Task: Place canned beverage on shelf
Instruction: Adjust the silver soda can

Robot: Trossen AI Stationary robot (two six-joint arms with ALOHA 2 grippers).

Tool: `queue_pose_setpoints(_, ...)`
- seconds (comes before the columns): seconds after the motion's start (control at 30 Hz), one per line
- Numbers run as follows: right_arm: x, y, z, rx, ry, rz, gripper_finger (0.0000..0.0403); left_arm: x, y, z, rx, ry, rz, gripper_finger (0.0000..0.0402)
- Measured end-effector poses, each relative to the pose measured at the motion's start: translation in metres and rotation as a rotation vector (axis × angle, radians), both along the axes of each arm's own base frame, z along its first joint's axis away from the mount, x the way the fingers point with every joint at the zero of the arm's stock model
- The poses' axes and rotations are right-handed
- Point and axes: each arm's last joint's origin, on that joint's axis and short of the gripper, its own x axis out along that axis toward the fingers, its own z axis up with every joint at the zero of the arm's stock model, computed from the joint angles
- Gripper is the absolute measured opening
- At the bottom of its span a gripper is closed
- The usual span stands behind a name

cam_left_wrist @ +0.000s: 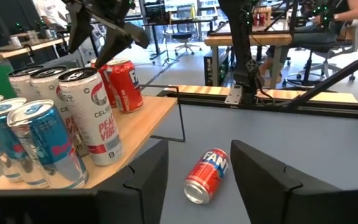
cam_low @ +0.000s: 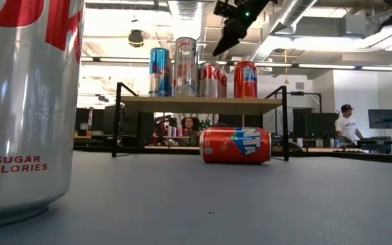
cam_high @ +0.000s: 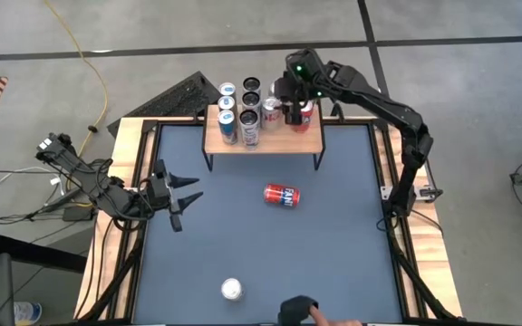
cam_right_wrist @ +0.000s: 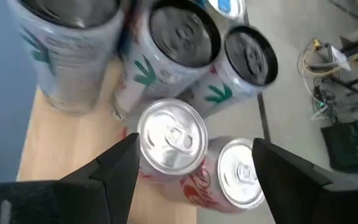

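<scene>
The shelf (cam_high: 263,140) has a pale wooden top with a smooth matt grain and thin black metal legs. On it stand glossy aluminium cans (cam_high: 247,116), their printed sides shiny and their lids either dark or bare silver and brightly reflective. A red can (cam_high: 282,195) of the same glossy metal lies on the tabletop (cam_high: 333,244), whose dark blue-grey surface looks matt and smooth, framed by light unpainted wood.

cans (cam_high: 247,113) on shelf (cam_high: 311,143) | fallen can (cam_high: 281,195) on table (cam_high: 333,254) before shelf
</scene>
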Motion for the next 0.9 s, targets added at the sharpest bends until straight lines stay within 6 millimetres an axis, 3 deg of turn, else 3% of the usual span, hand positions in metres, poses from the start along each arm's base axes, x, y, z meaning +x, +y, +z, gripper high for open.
queue_pose_setpoints(0.23, 0.007, 0.009, 0.002, -0.030, 0.047, 0.085, 0.0292, 0.000, 0.000, 0.000, 0.001, 0.002, 0.003, 0.0212)
queue_pose_setpoints(0.37, 0.020, 0.000, -0.003, -0.013, 0.107, 0.090, 0.0292, 0.001, 0.003, -0.001, -0.020, -0.002, 0.029, 0.0231)
queue_pose_setpoints(0.47, 0.028, -0.007, -0.005, -0.012, 0.132, 0.066, 0.0292, 0.002, 0.005, -0.003, -0.027, 0.006, 0.045, 0.0236)
queue_pose_setpoints(0.9, 0.021, -0.017, -0.004, 0.031, 0.140, 0.061, 0.0292, 0.003, 0.007, -0.005, -0.032, 0.024, 0.048, 0.0236)
